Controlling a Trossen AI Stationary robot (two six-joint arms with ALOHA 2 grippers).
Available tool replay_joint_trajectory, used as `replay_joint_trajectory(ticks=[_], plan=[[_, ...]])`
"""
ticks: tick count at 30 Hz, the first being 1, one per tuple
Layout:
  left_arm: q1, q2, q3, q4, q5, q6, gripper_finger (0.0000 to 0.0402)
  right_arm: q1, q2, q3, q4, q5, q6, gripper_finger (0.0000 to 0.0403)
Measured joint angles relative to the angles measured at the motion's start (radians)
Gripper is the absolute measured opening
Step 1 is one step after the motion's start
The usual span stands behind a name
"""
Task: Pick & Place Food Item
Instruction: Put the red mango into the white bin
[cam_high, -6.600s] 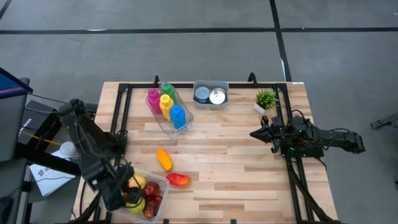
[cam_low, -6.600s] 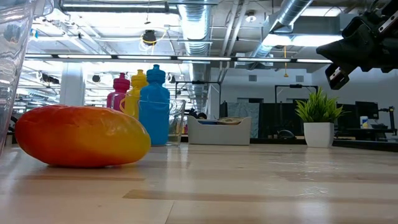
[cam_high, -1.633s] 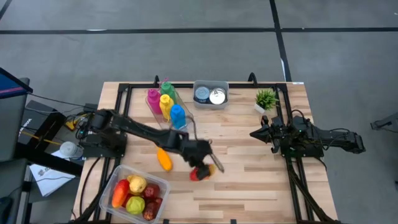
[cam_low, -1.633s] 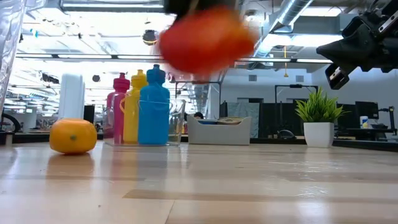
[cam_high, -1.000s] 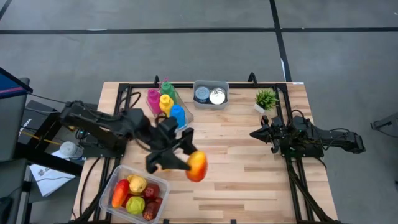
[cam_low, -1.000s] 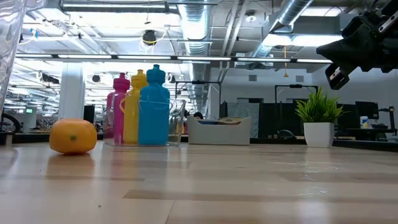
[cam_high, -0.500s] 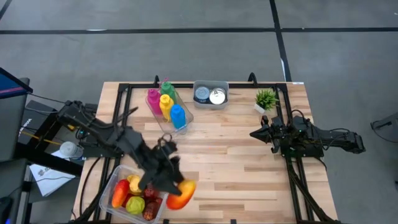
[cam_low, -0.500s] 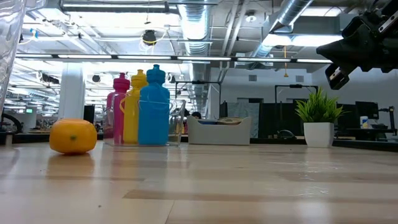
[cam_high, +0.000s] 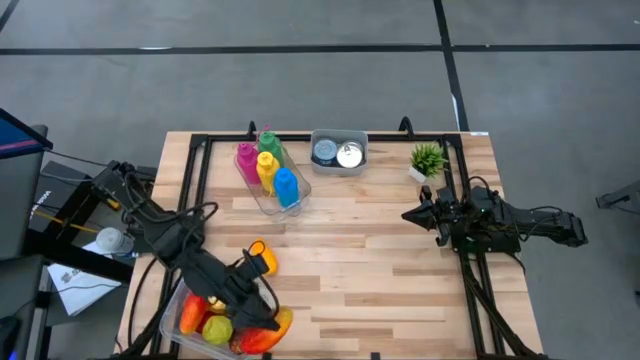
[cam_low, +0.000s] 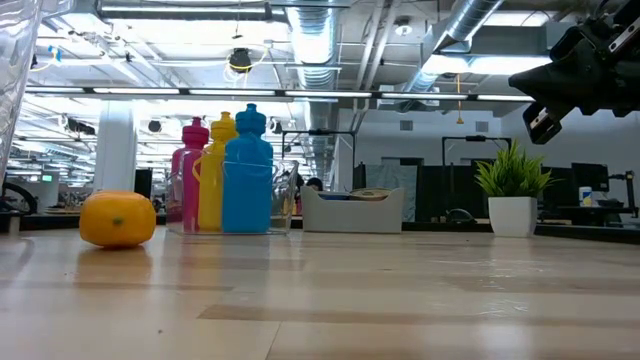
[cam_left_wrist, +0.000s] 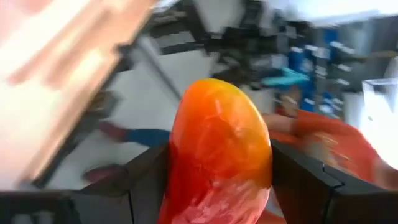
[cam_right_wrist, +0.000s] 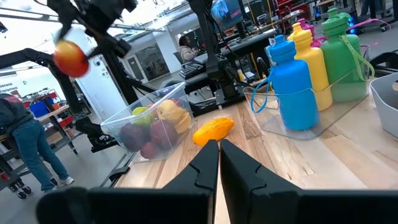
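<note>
Left hand clamped around orange-red mango above clear fruit bin; right hand shut, idle.

Grey floor around wooden table, dark seam lines crossing it. Beyond table in low view: open ceiling with silver ducts and pipes, long strip lights, white column, dark desks with monitors far back. Right wrist view: bright workshop, black frames, person in blue jeans standing on floor at side. Left wrist view blurred; possibly floor and dark stands.
</note>
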Motion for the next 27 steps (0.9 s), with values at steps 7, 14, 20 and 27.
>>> replay_joint_trajectory(ticks=[7, 14, 20, 27], plan=[[-0.045, 0.000, 0.000, -0.308, -0.063, -0.233, 0.0242, 0.000, 0.000, 0.000, 0.000, 0.000, 0.000, 0.0012], [-0.090, 0.000, 0.000, -0.581, -0.191, -0.550, 0.0239, 0.000, 0.000, 0.000, 0.000, 0.000, 0.000, 0.0012], [-0.118, 0.004, 0.000, -0.639, -0.229, -0.614, 0.0244, 0.000, 0.000, 0.000, 0.000, 0.000, 0.000, 0.0012], [-0.119, 0.038, 0.000, -0.638, -0.237, -0.673, 0.0237, 0.000, 0.000, 0.000, 0.000, 0.000, 0.000, 0.0012]])
